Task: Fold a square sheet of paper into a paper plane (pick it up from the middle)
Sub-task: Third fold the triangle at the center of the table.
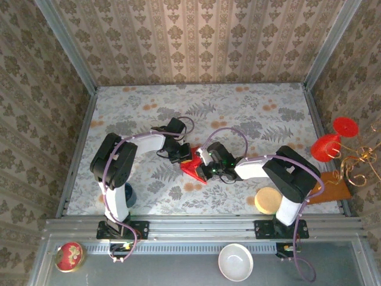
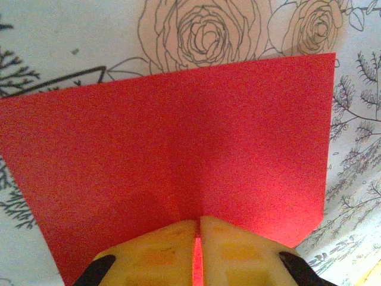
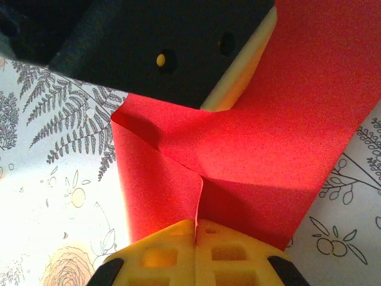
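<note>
The square sheet of paper [image 1: 194, 168] is bright red and lies bent under both grippers at the middle of the table. My left gripper [image 2: 198, 229] is slightly open over it, and the sheet [image 2: 172, 149] spreads flat ahead of its yellow fingers [image 2: 155, 253]. My right gripper [image 3: 195, 225] is shut on one edge, where the paper [image 3: 256, 149] buckles into a fold. The left gripper's black body and a yellow finger [image 3: 238, 77] show at the top of the right wrist view. From above, the two grippers [image 1: 183, 156] [image 1: 205, 165] meet over the paper.
A floral tablecloth [image 1: 250, 113] covers the table. A round cork-coloured disc [image 1: 268, 200] lies near the right arm's base. Red round glasses [image 1: 333, 140] and a gold wire stand [image 1: 357, 161] are at the right wall. A white bowl [image 1: 235, 262] and a red tin [image 1: 69, 256] sit on the near rail.
</note>
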### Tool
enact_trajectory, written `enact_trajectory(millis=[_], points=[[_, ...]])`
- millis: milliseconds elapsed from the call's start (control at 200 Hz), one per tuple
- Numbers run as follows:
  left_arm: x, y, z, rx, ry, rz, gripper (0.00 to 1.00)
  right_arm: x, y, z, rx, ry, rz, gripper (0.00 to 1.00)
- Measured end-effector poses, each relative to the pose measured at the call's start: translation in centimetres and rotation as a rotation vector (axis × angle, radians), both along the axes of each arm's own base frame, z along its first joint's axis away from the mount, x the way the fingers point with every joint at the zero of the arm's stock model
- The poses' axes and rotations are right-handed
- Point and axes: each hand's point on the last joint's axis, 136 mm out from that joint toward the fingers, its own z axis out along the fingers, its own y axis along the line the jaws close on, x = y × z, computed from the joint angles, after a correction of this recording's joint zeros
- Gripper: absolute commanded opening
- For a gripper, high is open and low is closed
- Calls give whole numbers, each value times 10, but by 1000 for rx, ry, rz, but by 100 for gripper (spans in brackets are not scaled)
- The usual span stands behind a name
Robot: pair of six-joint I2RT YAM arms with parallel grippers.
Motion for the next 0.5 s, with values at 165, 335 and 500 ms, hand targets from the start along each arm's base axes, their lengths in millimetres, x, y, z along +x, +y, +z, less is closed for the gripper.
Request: enact_trajectory(millis=[165, 335, 500], points=[[5, 7, 18, 11, -52, 30, 24, 1, 1, 0, 1, 0, 3, 0], [13, 25, 62, -29, -168, 119, 28, 1, 2, 0, 2, 1, 3, 0], [-6, 30, 67, -60, -177, 163, 28, 1, 3, 0, 5, 16, -6, 1]])
